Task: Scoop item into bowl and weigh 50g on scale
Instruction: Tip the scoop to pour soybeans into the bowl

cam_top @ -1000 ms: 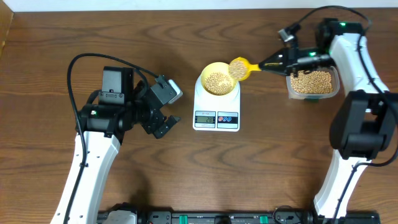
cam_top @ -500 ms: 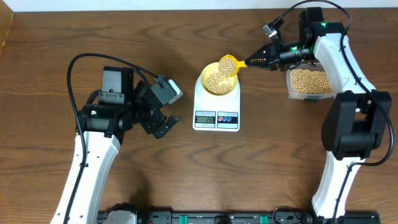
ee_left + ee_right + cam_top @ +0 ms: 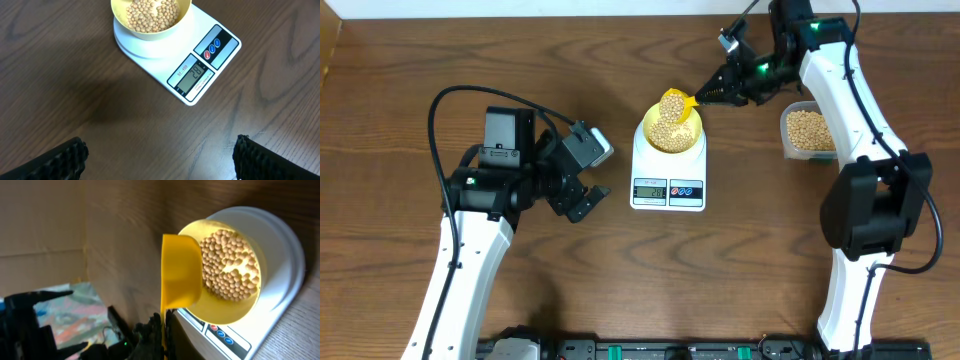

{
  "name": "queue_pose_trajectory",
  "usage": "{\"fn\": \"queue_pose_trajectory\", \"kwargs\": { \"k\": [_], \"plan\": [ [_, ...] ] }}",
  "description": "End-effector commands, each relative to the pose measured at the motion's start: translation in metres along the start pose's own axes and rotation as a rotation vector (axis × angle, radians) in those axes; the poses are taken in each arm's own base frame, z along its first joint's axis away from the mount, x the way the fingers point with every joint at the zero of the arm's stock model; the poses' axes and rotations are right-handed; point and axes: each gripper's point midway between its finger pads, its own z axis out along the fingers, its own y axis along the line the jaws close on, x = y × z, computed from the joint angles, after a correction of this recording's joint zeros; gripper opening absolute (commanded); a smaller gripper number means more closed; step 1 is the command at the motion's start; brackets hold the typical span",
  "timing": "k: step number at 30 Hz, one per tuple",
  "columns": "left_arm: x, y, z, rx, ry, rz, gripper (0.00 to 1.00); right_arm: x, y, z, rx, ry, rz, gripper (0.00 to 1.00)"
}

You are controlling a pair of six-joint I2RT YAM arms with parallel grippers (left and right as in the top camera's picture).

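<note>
- The beans [image 3: 152, 12] are small, round and tan-beige with a smooth matte skin. They lie loose in the bowl and cover its floor.
- The bowl [image 3: 669, 131] is a small, round, pale-yellow plastic dish. It sits on the platform of the scale [image 3: 667, 172], on the half away from the readout.
- The scale is flat, white and rectangular, and rests on the dark wooden tabletop [image 3: 770, 250] about midway between the two arms.
- On the scale's front edge is a grey display [image 3: 193, 76] beside three round buttons [image 3: 212, 47], one red and two blue. The first digit looks like a 2; the second is too small to be sure of.
- A yellow scoop [image 3: 676, 103] is tipped steeply over the bowl's far rim. The beans at its mouth run together with those in the bowl.
- In the right wrist view the scoop's plain back faces the camera, on edge just beside the heap.
- The right claw [image 3: 712, 94] is closed tight on the scoop's handle, which comes out toward the bowl from between its dark fingers [image 3: 156, 332].
- More beans fill a clear tub [image 3: 808, 131] standing well to the right of the scale, partly under the right arm.
- The left claw [image 3: 582, 202] hangs to the left of the scale. Its fingers are spread wide with nothing between them, as the left wrist view shows at both lower corners.
</note>
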Motion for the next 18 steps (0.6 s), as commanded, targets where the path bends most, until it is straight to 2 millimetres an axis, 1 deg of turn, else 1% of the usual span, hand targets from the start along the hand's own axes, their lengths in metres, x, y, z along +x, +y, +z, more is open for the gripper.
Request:
{"fn": "queue_pose_trajectory", "kwargs": {
  "k": [1, 6, 13, 18],
  "plan": [
    [0.001, 0.000, 0.000, 0.002, 0.002, 0.009, 0.95, -0.003, 0.004, -0.005, 0.100, -0.013, -0.019, 0.01],
    [0.001, 0.000, 0.000, 0.002, 0.002, 0.009, 0.95, 0.000, 0.005, -0.006, 0.174, -0.003, -0.030, 0.01],
    [0.001, 0.000, 0.000, 0.002, 0.002, 0.009, 0.95, 0.001, 0.014, -0.004, 0.205, 0.000, -0.057, 0.01],
    [0.001, 0.000, 0.000, 0.002, 0.002, 0.009, 0.95, 0.003, 0.017, -0.009, 0.262, 0.000, -0.068, 0.01]
  ]
}}
